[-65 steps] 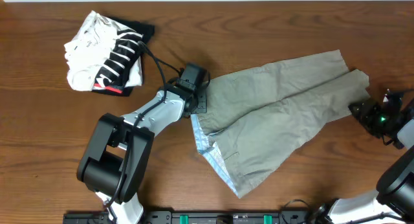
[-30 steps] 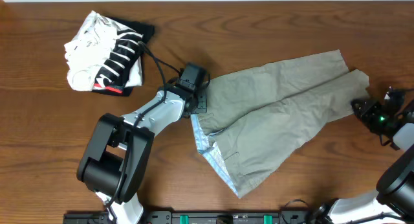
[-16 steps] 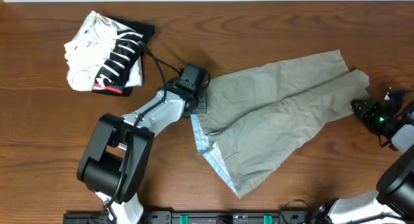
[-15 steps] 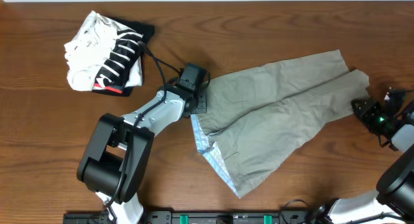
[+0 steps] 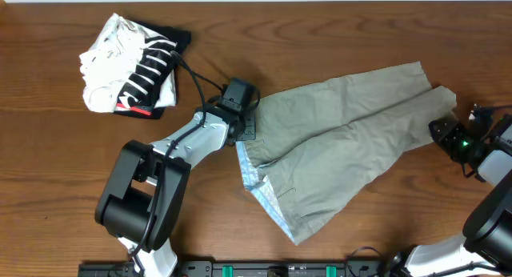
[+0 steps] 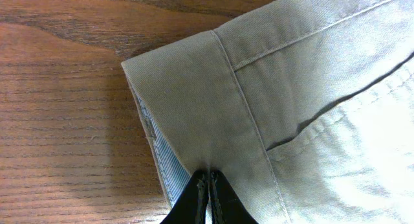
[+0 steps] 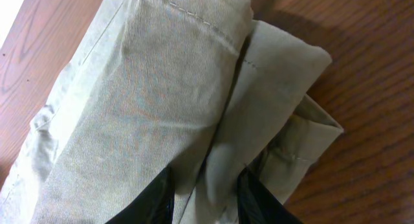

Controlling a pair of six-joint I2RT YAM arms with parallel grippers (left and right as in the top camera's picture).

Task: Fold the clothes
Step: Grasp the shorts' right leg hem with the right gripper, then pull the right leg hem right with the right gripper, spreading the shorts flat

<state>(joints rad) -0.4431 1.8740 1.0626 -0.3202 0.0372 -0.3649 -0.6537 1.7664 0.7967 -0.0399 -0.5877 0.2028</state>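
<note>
The khaki shorts (image 5: 344, 149) lie flat across the middle of the table, waistband at the left with its light blue lining (image 5: 260, 189) turned out, legs pointing to the upper right. My left gripper (image 5: 246, 131) is shut on the upper waistband corner; in the left wrist view its tips (image 6: 208, 185) pinch the khaki cloth (image 6: 310, 75) beside the blue lining. My right gripper (image 5: 438, 131) is at the leg hems on the right. In the right wrist view its fingers (image 7: 206, 191) stand apart on either side of a fold of the hem (image 7: 162, 88).
A folded white-and-black striped garment with a red edge (image 5: 132, 65) lies at the back left. The wooden table (image 5: 64, 165) shows around the shorts. The left arm's cable (image 5: 192, 81) runs past the striped garment.
My right gripper has moved a little left and up, onto the leg hems. The left gripper and the shorts have not moved.
</note>
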